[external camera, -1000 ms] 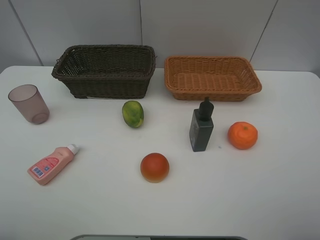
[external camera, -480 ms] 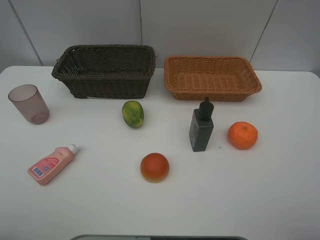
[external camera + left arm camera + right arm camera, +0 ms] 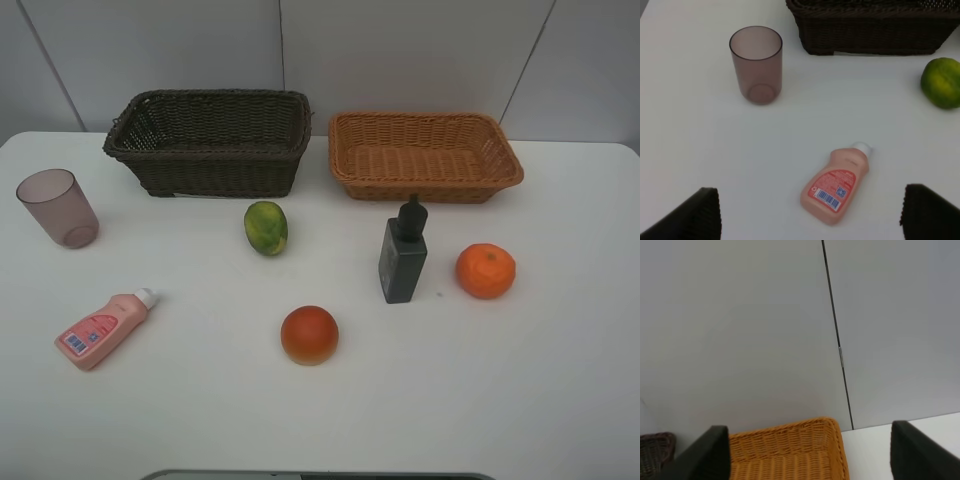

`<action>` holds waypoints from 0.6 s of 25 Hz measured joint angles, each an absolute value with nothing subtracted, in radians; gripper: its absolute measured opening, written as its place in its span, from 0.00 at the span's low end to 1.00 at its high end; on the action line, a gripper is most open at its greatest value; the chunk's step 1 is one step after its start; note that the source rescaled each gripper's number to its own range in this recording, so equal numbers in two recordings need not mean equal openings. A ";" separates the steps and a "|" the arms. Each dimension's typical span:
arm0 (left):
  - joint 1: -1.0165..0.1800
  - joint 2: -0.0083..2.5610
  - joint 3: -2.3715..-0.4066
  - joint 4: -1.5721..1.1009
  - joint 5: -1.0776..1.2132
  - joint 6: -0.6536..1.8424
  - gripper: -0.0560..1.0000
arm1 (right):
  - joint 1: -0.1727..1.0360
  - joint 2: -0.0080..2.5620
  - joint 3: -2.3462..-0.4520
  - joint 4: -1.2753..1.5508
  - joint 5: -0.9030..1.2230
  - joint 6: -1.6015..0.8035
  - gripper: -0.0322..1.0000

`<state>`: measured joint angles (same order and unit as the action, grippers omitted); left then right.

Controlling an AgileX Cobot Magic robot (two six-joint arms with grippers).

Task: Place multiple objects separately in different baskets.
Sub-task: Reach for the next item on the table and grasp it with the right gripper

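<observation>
On the white table stand a dark brown basket (image 3: 220,170) and a light orange basket (image 3: 430,188), side by side at the back. In front of them lie a green-yellow fruit (image 3: 265,227), a red-orange fruit (image 3: 309,335) and a tangerine (image 3: 486,271). A dark pump bottle (image 3: 403,262) stands upright, a pink bottle (image 3: 103,329) lies on its side, and a mauve cup (image 3: 58,208) stands far left. Neither gripper shows in the high view. My left gripper (image 3: 811,200) hangs open above the pink bottle (image 3: 836,184). My right gripper (image 3: 812,442) is open, facing the orange basket (image 3: 785,450) and the wall.
The left wrist view also holds the cup (image 3: 756,65), the green-yellow fruit (image 3: 942,82) and the dark basket's front wall (image 3: 875,35). A grey panelled wall (image 3: 400,50) rises right behind the baskets. The table edge runs along the front of the high view.
</observation>
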<state>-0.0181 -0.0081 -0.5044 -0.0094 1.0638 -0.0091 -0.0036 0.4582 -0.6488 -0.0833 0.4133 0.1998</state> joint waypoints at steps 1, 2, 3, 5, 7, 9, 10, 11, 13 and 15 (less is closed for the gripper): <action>-0.018 -0.008 -0.504 -0.009 1.064 -0.009 0.92 | -0.004 0.464 -0.649 -0.083 0.407 0.200 0.54; -0.018 -0.008 -0.504 -0.009 1.064 -0.009 0.92 | -0.004 0.471 -0.649 -0.080 0.394 0.200 0.54; -0.018 -0.008 -0.504 -0.009 1.064 -0.009 0.92 | -0.004 0.480 -0.649 -0.079 0.377 0.200 0.54; -0.018 -0.008 -0.504 -0.009 1.064 -0.009 0.92 | -0.004 0.494 -0.649 -0.078 0.350 0.200 0.54; -0.018 -0.008 -0.504 -0.009 1.064 -0.009 0.92 | -0.004 0.508 -0.649 -0.076 0.337 0.200 0.54; -0.018 -0.008 -0.504 -0.009 1.064 -0.009 0.92 | -0.004 0.539 -0.650 -0.077 0.325 0.200 0.54; -0.018 -0.008 -0.504 -0.009 1.064 -0.009 0.92 | -0.004 0.555 -0.650 -0.077 0.325 0.200 0.54; -0.018 -0.008 -0.504 -0.009 1.064 -0.009 0.92 | -0.004 0.578 -0.650 -0.077 0.325 0.200 0.54; -0.018 -0.008 -0.504 -0.009 1.063 -0.009 0.92 | -0.004 0.617 -0.650 -0.077 0.325 0.200 0.54; -0.018 -0.008 -0.504 -0.009 1.063 -0.009 0.92 | -0.004 0.669 -0.652 -0.077 0.326 0.199 0.54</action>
<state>-0.0181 -0.0081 -0.5044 -0.0094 1.0628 -0.0091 -0.0036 0.6691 -0.6518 -0.0765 0.3261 0.1988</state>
